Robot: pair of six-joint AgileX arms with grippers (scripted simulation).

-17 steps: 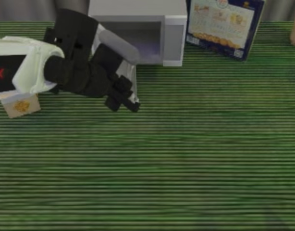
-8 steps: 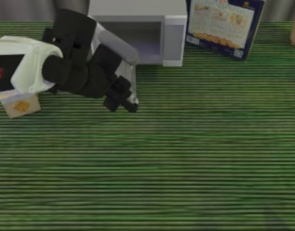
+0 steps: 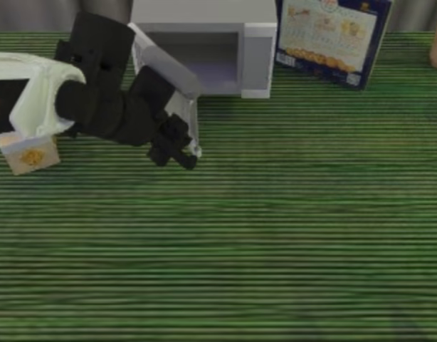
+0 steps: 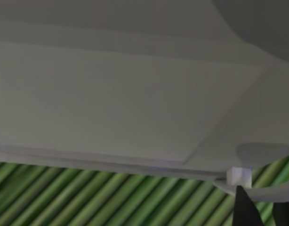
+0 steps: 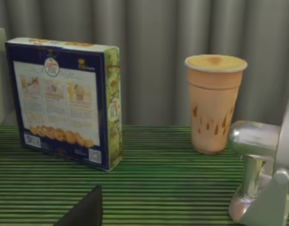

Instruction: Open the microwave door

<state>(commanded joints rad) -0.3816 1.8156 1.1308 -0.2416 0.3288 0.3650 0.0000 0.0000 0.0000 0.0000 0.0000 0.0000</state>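
Fingers on our left gripper (image 3: 181,151) look clamped on the pale handle at the free edge of the microwave door (image 3: 177,84), which has swung only slightly further left and wider off the microwave (image 3: 204,14) at the far-left surface, so partly open.

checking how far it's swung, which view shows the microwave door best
The top view: the microwave door stands swung out from the microwave, left gripper at its edge. Left wrist view shows only a close grey panel; right wrist view shows none.

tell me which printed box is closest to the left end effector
The small pale box at the table's left edge, just under the left arm. The blue carton stands far off, right of the microwave.
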